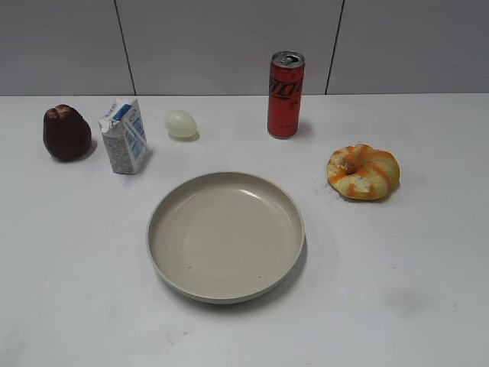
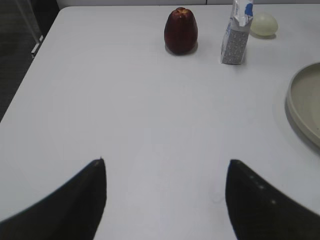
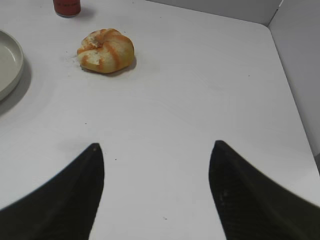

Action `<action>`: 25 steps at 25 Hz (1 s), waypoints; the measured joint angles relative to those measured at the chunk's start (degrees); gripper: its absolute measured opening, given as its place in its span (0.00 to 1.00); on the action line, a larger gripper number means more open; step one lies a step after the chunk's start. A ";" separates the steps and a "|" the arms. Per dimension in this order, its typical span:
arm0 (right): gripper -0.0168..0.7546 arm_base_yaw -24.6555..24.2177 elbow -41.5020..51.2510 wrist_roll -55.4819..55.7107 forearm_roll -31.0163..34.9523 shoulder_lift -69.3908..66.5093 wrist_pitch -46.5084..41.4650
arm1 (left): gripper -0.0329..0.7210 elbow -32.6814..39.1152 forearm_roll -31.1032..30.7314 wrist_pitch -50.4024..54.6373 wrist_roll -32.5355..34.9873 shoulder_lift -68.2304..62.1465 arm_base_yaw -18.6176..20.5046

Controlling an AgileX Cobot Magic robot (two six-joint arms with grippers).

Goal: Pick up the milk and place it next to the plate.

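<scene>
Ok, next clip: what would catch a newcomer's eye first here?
The big beige plate sits empty in the middle of the white table, wider than anything else. Behind it stands a tall red can, with a glazed orange pastry off to the right. At back left the milk stands upright between a dark red fruit and a pale egg, untouched.

The milk (image 1: 124,137) looks like printed paperboard with a faint sheen. The plate (image 1: 226,236) has a smooth, softly glossy beige surface. The red can (image 1: 286,95) is shiny metal. The table (image 1: 412,290) is matt white. The bread ring (image 1: 363,172) looks rough and crusty, and the dark fruit (image 1: 66,132) dull.
</scene>
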State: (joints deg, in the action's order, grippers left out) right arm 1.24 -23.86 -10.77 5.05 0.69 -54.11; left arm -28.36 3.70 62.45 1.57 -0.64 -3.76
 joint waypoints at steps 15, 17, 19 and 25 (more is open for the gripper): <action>0.67 0.00 0.00 0.00 0.00 0.00 0.00 | 0.78 0.00 0.00 -0.37 0.00 -0.16 0.00; 0.67 0.00 0.00 0.00 0.00 0.00 0.00 | 0.78 -0.11 0.07 -0.48 0.00 -1.22 0.00; 0.67 0.00 0.00 0.00 0.00 0.00 0.00 | 0.78 -0.50 1.07 -1.63 0.08 -3.81 0.00; 0.67 0.00 0.00 0.00 0.00 0.00 0.00 | 0.78 -3.69 7.73 -11.66 4.74 -17.11 -0.07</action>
State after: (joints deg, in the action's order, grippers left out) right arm 1.24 -23.86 -10.77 5.05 0.69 -54.11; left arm -32.06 11.43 50.79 6.30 -17.74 -3.83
